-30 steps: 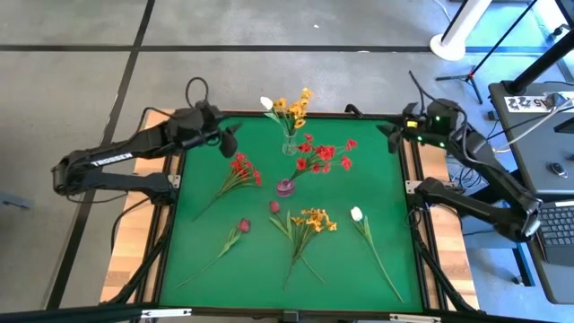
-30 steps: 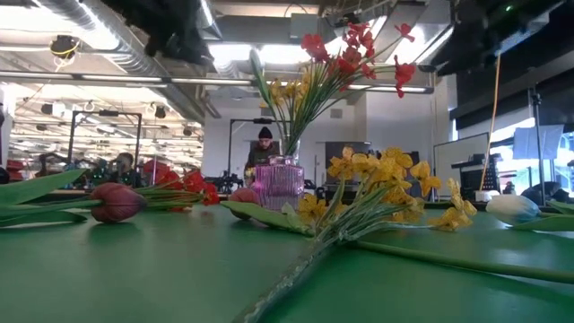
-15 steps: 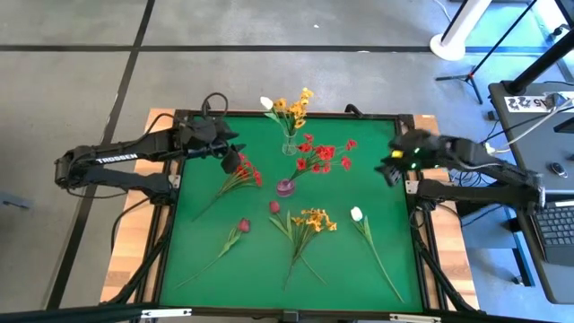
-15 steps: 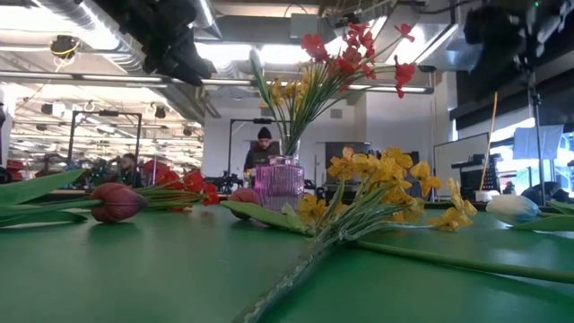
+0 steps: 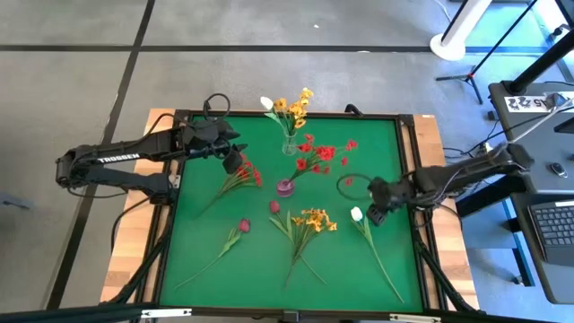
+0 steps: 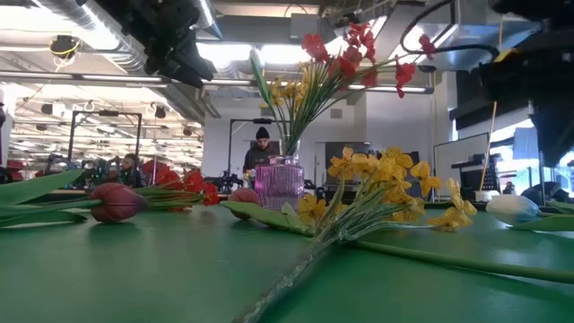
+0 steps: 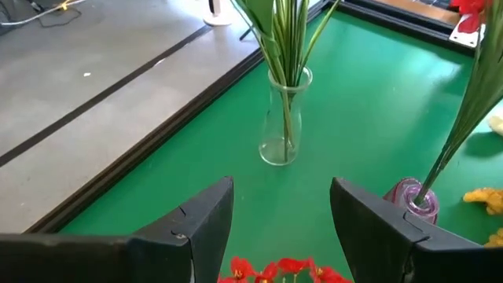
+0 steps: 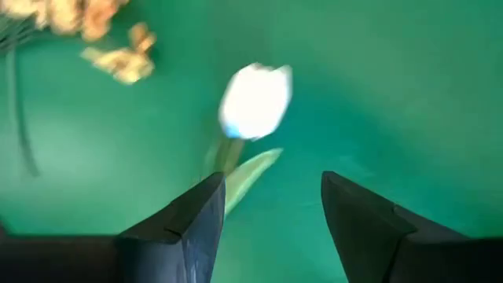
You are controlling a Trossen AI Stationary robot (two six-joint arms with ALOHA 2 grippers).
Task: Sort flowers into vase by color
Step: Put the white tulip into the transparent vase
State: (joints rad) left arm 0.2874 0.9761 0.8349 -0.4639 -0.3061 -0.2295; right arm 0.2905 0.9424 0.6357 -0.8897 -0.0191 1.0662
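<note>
Right gripper point(image 5: 377, 213), fingers spread, hovers just at 3 o'clock of the white bud point(image 5: 356, 213) on the green surface point(image 5: 206, 251). Left gripper point(image 5: 235, 161), also spread and empty, hangs over the red cluster point(image 5: 244, 169) at 10 o'clock.

Two vases point(image 5: 290, 146) point(image 5: 285, 187), five loose flowers point(image 5: 238, 172) point(image 5: 235, 235) point(image 5: 273, 208) point(image 5: 308, 222) point(image 5: 359, 216) on table

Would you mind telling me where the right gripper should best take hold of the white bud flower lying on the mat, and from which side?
Probably on the stem just below the white bud, coming straight down from above. The flower lies flat on the green mat, its thin stem running toward the front edge, so open fingers should straddle it crosswise. The right gripper already hovers open beside the bud.
</note>
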